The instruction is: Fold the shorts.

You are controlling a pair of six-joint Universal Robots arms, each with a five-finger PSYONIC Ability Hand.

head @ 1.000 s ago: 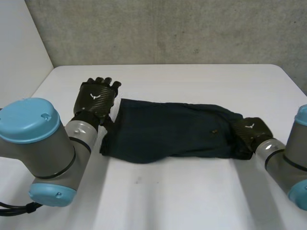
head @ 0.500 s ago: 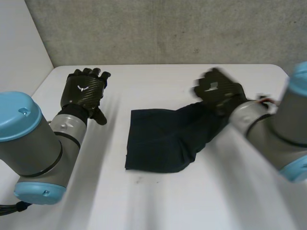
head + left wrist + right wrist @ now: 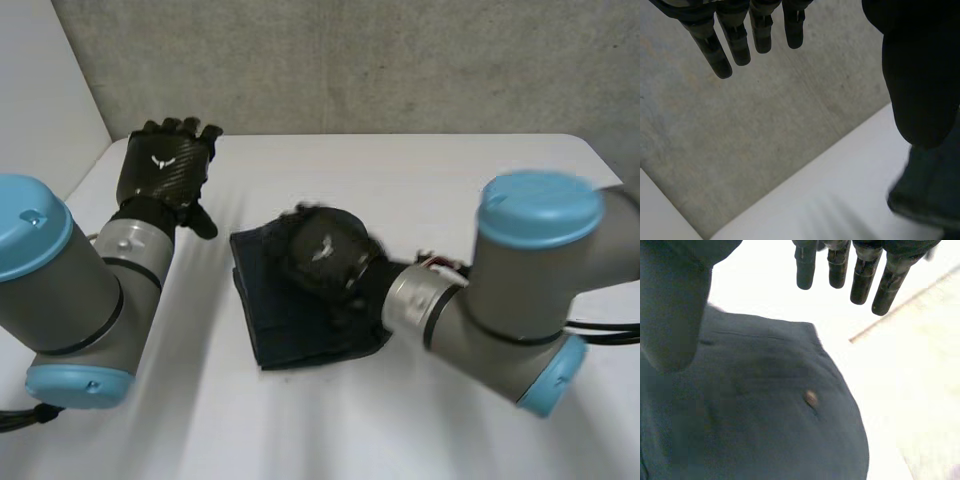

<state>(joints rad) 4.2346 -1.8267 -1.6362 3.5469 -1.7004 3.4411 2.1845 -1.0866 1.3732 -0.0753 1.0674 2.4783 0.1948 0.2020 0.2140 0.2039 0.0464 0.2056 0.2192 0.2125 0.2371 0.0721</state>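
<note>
The dark navy shorts (image 3: 292, 325) lie folded over into a short stack at the middle of the white table (image 3: 420, 170). My right hand (image 3: 322, 250) hovers just over the stack's far part, palm down. In the right wrist view its fingers (image 3: 862, 275) are straight and its thumb is spread, with the shorts (image 3: 765, 410) and a small button (image 3: 811, 398) beneath the palm and nothing gripped. My left hand (image 3: 166, 168) is raised at the table's far left, clear of the cloth. Its fingers (image 3: 720, 50) are straight, and a corner of the shorts (image 3: 932, 185) lies beyond its thumb.
A concrete wall (image 3: 380, 60) runs behind the table's far edge, and a pale side wall (image 3: 40, 90) stands at the left. My right arm's elbow (image 3: 535, 290) reaches across the table's right half. Bare table surrounds the stack.
My right hand carried the right end of the shorts over to the left onto the other half and opened. My left hand stayed open and rose a little.
</note>
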